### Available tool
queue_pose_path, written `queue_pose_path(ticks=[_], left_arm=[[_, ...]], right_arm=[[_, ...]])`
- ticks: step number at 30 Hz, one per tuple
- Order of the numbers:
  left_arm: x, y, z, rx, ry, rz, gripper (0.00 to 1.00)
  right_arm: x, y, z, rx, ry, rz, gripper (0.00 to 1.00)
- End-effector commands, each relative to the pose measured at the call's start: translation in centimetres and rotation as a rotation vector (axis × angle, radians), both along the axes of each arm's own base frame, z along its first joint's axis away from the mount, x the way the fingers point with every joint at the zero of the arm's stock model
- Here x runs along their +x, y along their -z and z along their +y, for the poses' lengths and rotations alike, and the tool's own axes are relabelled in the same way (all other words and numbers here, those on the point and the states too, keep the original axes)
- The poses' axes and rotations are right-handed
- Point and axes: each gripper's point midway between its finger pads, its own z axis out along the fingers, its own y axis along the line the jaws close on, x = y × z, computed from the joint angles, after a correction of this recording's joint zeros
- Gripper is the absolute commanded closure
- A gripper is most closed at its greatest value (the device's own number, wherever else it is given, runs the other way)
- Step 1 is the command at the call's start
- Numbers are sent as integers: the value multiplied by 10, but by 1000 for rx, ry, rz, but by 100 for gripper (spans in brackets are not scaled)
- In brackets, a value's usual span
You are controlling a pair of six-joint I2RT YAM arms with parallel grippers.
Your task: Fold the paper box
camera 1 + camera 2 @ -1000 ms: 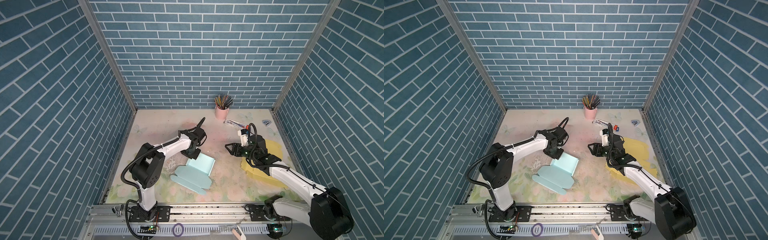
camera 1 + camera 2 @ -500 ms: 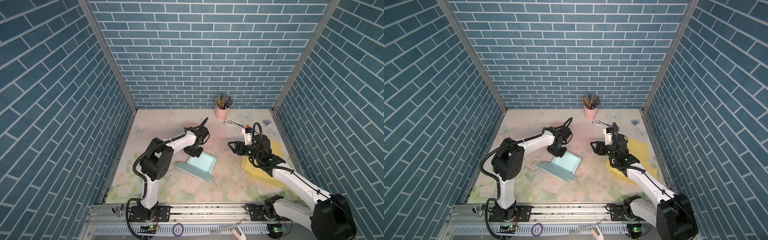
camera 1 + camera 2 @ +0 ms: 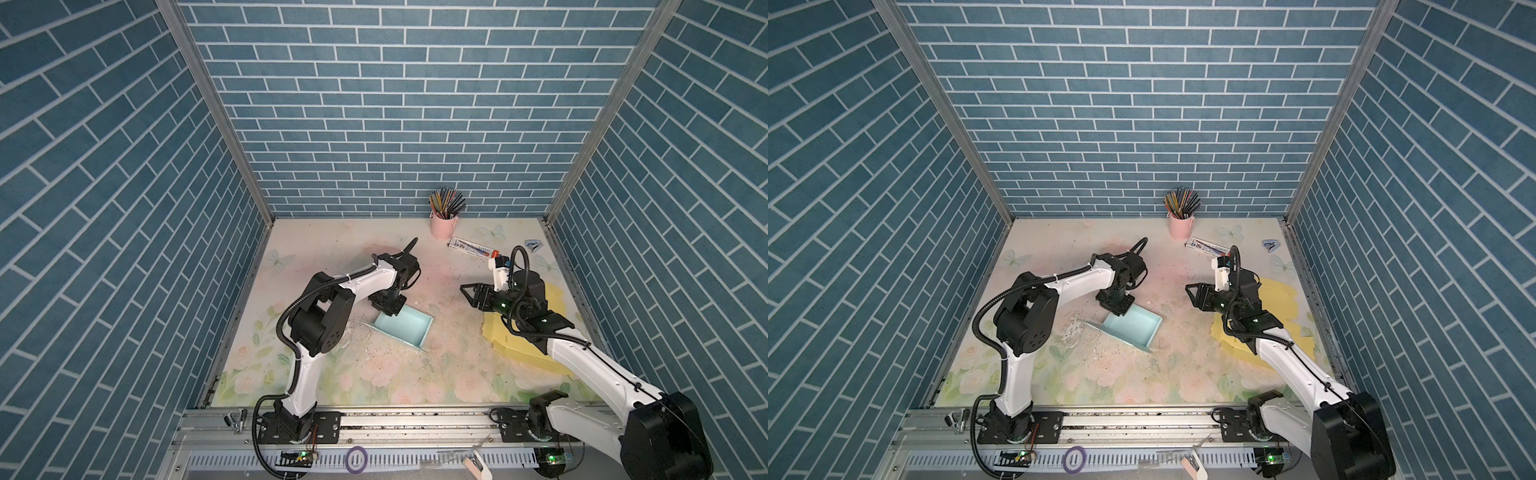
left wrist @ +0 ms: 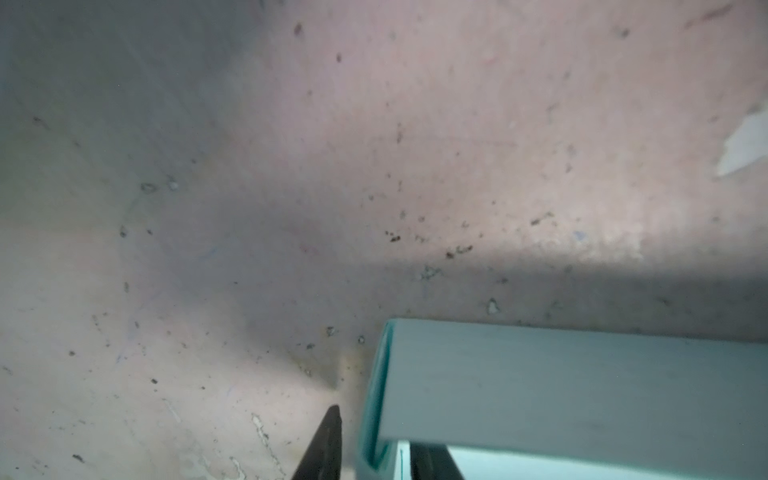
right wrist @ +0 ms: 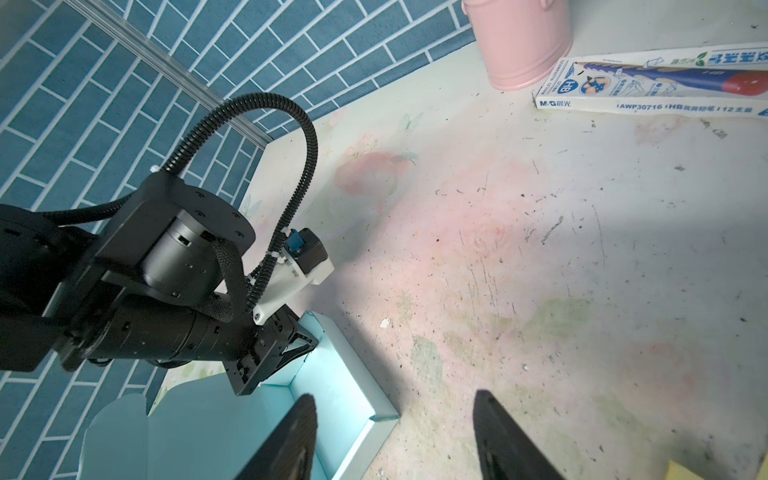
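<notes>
The light blue paper box [image 3: 409,329] [image 3: 1138,326] lies on the table as an open tray, with its lid flap [image 5: 166,436] standing up at the near left edge. My left gripper [image 3: 388,309] [image 3: 1117,308] points down at the tray's far left corner. In the left wrist view it [image 4: 376,432] straddles the box wall [image 4: 561,382], one finger outside and one inside, with a gap showing at the outer finger. My right gripper [image 3: 465,293] [image 3: 1191,293] [image 5: 395,399] hovers open to the right of the box [image 5: 332,374], holding nothing.
A pink cup of pencils [image 3: 444,224] stands at the back wall, with a pencil carton [image 3: 471,248] lying in front of it. Yellow paper sheets [image 3: 515,332] lie under the right arm. A small blue item [image 3: 533,245] sits at the back right.
The box has come down from a tilted, raised pose to lie flat on the table. The left jaws have loosened from the box wall. The right arm has drifted slightly right.
</notes>
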Motion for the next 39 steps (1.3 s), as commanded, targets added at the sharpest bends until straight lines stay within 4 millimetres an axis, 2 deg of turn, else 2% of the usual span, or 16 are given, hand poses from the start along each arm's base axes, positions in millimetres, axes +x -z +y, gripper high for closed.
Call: queue_pose_path(ticks=[1, 6, 11, 13, 16, 21, 23, 28, 33, 39], left_arm=[[8, -23, 3, 6, -5, -39, 59], [20, -67, 5, -11, -8, -121, 38], [14, -130, 17, -39, -41, -245, 17], [3, -156, 22, -51, -52, -300, 10], [-24, -191, 31, -82, -90, -364, 8], [-71, -220, 50, -141, -214, -436, 9], [-90, -224, 53, -189, -261, -447, 9], [-120, -207, 39, -291, -351, -418, 9], [-129, -188, 17, -341, -386, -416, 9], [-128, -176, 8, -378, -444, -433, 10]], right_arm=[[-6, 1, -2, -1, -13, -5, 39], [-7, 2, -3, 14, 4, 3, 39], [-8, 3, -2, 19, -1, 10, 39], [-8, 2, -2, 18, -3, 11, 39], [-8, 2, 0, 10, -16, 20, 39], [-9, 3, 3, -1, -45, 40, 39], [-9, 2, 4, 1, -47, 42, 39], [-8, -2, 6, 10, -53, 52, 39], [-9, -8, 7, 15, -62, 55, 40], [-13, -14, 7, 7, -75, 58, 40]])
